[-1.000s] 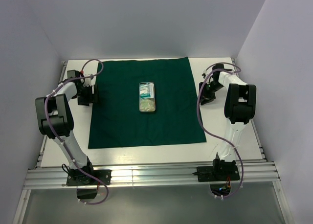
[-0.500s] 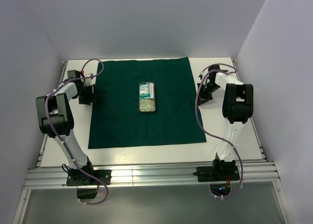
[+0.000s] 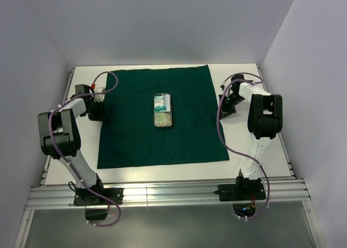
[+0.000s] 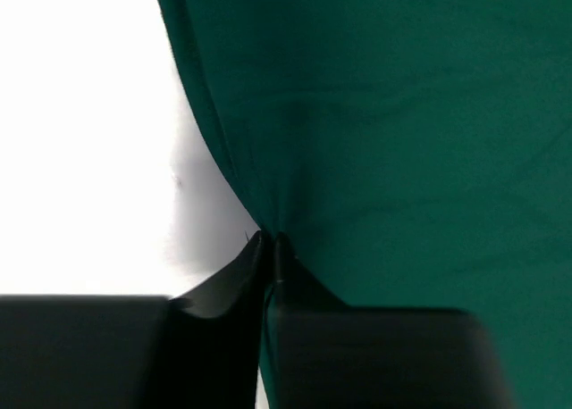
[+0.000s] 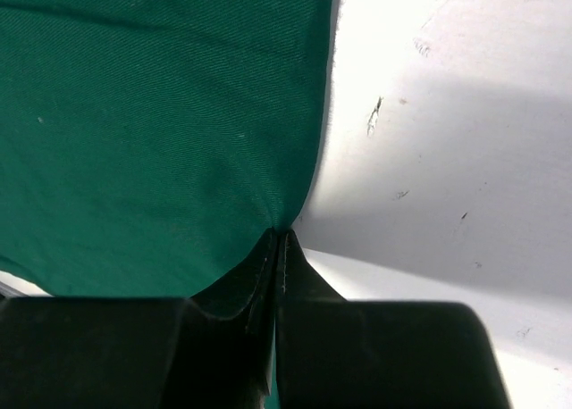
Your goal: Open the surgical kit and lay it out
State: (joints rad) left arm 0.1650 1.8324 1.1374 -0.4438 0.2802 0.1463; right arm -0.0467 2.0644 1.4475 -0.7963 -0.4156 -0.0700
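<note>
The surgical kit's dark green cloth lies spread flat on the white table. At its middle sits a small steel tray holding pale packets. My left gripper is at the cloth's left edge. In the left wrist view this gripper is shut, pinching the green cloth at its edge. My right gripper is at the cloth's right edge. The right wrist view shows it shut on the cloth hem too. Clamps and tweezers cannot be made out.
The white table has bare strips on both sides of the cloth and in front. Grey walls close in the left, back and right. A metal rail runs along the near edge with both arm bases on it.
Both grippers have closed on the cloth edges. The left edge of the cloth has been drawn slightly toward the front.
</note>
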